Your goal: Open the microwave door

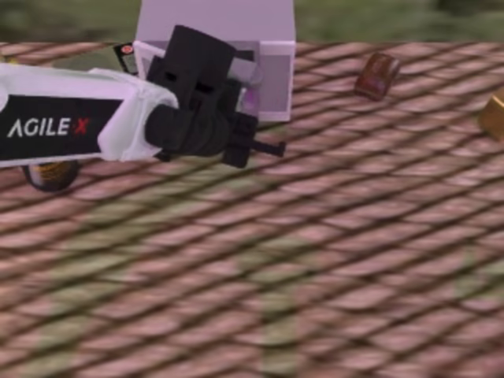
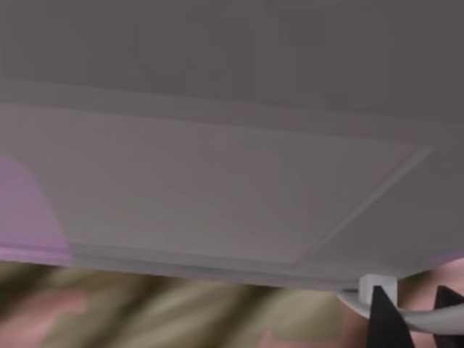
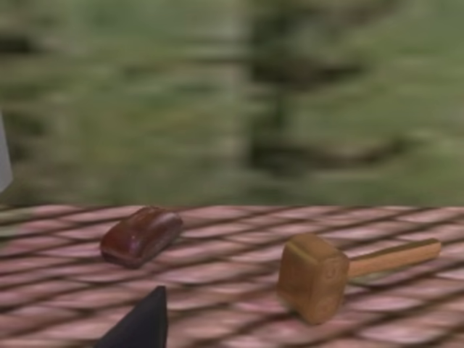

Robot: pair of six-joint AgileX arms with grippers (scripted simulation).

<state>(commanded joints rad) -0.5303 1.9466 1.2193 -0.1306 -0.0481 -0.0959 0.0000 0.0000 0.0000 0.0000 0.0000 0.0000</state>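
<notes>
My left arm (image 1: 71, 118) is the nearest thing to the overhead camera, reaching in from the left of the surface (image 1: 315, 260) so that its pincer (image 1: 250, 130) arrives at the front of the microwave (image 1: 216, 31), which stands at the far edge, left of centre. The microwave door (image 1: 272, 79) lies right at the pincer; in the left wrist view its pale panel and greyish window (image 2: 217, 188) fill almost everything, and my dark fingertips (image 2: 384, 319) sit about a slim silver handle (image 2: 406, 315) along the door's edge. They look closed on that handle, one tip on each side of it, though the grip is partly cut off by the frame. I judge I am placed this way because the handle is the only purchase for swinging the door outward. A purple tint shows at the door's edge, which suggests it may be slightly ajar; I cannot tell by how much. Farther out, a dark red-brown block (image 1: 376, 75) lies to the microwave's right, and a wooden mallet (image 3: 341, 272) rests near the surface's right edge. A round dark object (image 1: 51, 175) peeks from under my left arm. My right arm is parked out of the overhead view; only one dark fingertip (image 3: 141, 322) shows in its own camera, so I cannot tell how its pincer stands.
</notes>
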